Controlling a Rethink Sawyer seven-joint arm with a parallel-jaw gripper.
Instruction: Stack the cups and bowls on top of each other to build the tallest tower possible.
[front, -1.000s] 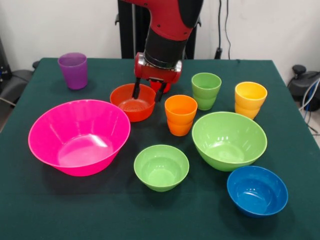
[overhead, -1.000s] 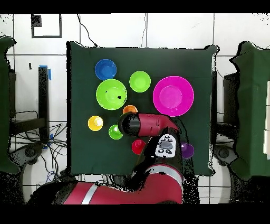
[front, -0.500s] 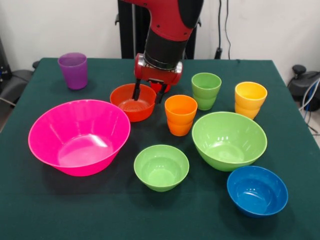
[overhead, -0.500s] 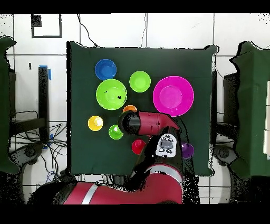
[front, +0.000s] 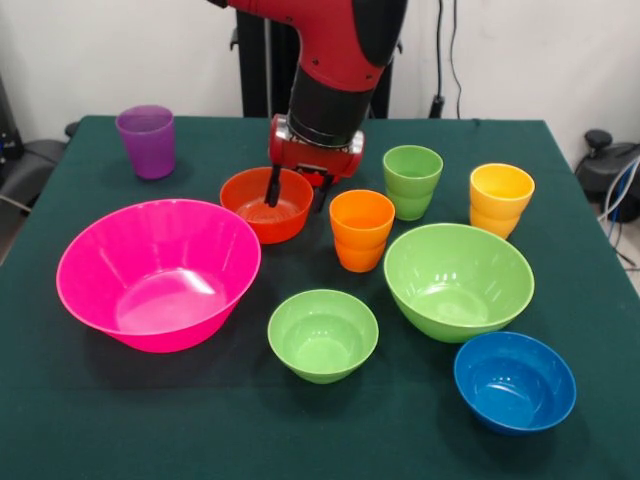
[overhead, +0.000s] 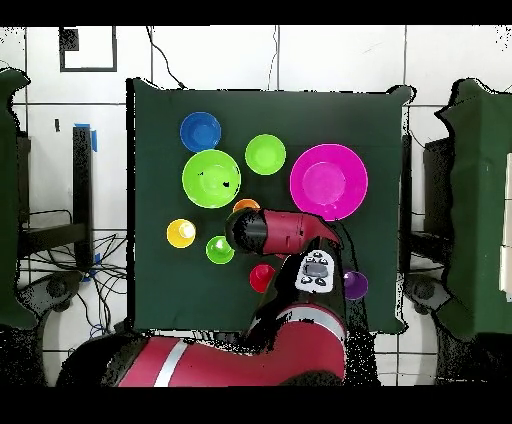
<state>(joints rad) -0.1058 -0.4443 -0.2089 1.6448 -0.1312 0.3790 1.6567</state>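
Gripper (front: 296, 189) is hanging over the right rim of the red-orange bowl (front: 262, 212), upper centre of the front view. One finger is dipping inside the bowl; the other is outside, on the side toward the orange cup (front: 361, 229). So the jaws are standing open, straddling the rim wall, and holding nothing yet. Whether a finger is touching the plastic: cannot tell.

Judging the step as a rim grasp on this bowl. To do it well: settle low enough that the pads are catching the wall below the lip, then close squarely, since glossy plastic is likely to slip or tip the bowl. Keep the outer finger clear of the orange cup, which is standing just beside it.

No tower is standing. All pieces are sitting apart on the table (front: 90, 420):
- pink bowl (front: 158, 272), left
- small green bowl (front: 322, 335), lower centre
- large green bowl (front: 458, 280), right
- blue bowl (front: 514, 381), lower right
- purple cup (front: 146, 141), upper left
- green cup (front: 412, 181) and yellow cup (front: 500, 199), upper right

In the overhead view the arm (overhead: 285, 232) is covering the red-orange bowl
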